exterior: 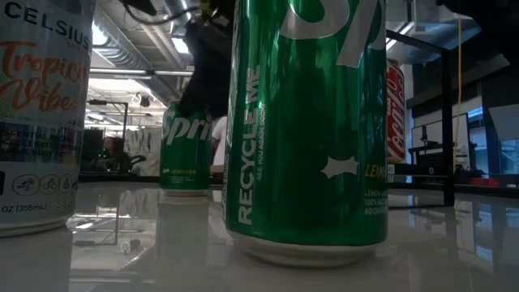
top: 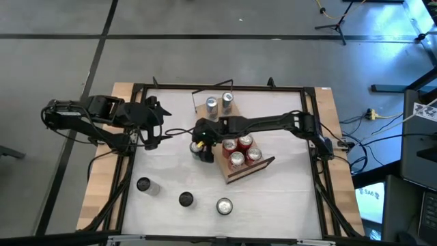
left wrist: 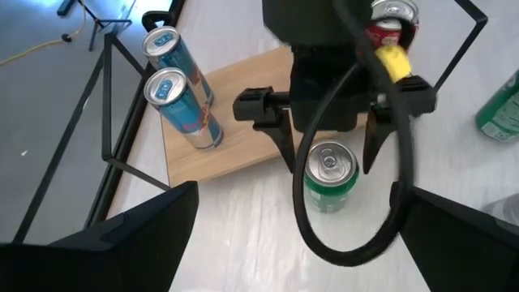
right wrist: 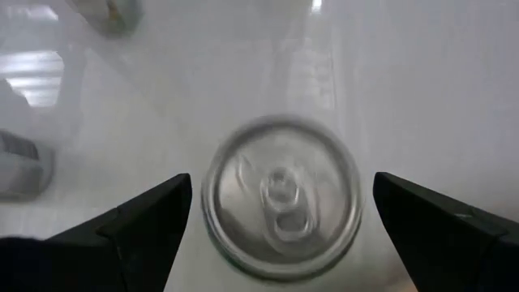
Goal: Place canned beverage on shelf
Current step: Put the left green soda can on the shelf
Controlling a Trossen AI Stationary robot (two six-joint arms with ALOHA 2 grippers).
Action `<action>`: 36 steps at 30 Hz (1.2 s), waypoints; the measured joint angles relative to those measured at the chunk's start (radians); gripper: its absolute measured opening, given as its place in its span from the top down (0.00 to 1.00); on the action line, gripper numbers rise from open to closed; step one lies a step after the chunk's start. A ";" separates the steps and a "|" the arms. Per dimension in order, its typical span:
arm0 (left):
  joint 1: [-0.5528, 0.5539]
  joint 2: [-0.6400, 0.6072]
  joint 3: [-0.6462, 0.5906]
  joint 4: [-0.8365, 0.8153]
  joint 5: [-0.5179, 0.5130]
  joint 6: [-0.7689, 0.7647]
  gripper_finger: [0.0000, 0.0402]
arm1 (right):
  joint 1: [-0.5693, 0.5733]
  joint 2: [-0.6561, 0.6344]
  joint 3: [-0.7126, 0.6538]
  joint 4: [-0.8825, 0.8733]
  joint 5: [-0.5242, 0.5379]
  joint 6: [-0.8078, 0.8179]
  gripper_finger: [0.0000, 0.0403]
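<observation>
Right tool (top: pixel 201 147) spread wide around one upright green aluminium can (left wrist: pixel 329 175), not clamped, just left of the long light-wood shelf (top: pixel 240 172), four red cans (top: pixel 241 152) and two blue-silver cans (top: pixel 218 103) counted there, three loose cans (top: pixel 185 199) near on white tabletop (top: pixel 273 198), left tool (top: pixel 156 126) open, empty, left.

Readable print on drink cans, seen level from the table top.

A tall white aluminium can (exterior: pixel 40 113) at the left edge reads "CELSIUS", "Tropical Vibe" and, low down, "OZ (355mL)". The big green can (exterior: pixel 308 122) up close carries "RECYCLE ME" running up its side, plus part of a word beginning "LEM". A smaller green can (exterior: pixel 185 146) behind shows "Sprit", cut off. A red can (exterior: pixel 395 113) to the right appears to say "Coca-Cola".
</observation>
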 joint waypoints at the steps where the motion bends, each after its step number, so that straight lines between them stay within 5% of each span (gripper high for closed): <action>1: 0.000 0.000 0.000 0.000 0.000 0.000 0.02 | 0.000 0.003 -0.002 -0.008 0.000 0.000 0.06; 12: 0.000 0.000 0.000 0.000 0.000 0.000 0.02 | 0.000 0.017 -0.001 0.000 0.000 0.000 0.08; 21: 0.000 0.000 0.000 -0.001 0.000 0.000 0.02 | 0.000 0.017 -0.001 0.003 -0.020 -0.001 0.29; 36: 0.000 0.000 0.000 -0.001 0.000 0.001 0.02 | -0.001 0.017 -0.001 0.001 -0.073 0.001 0.28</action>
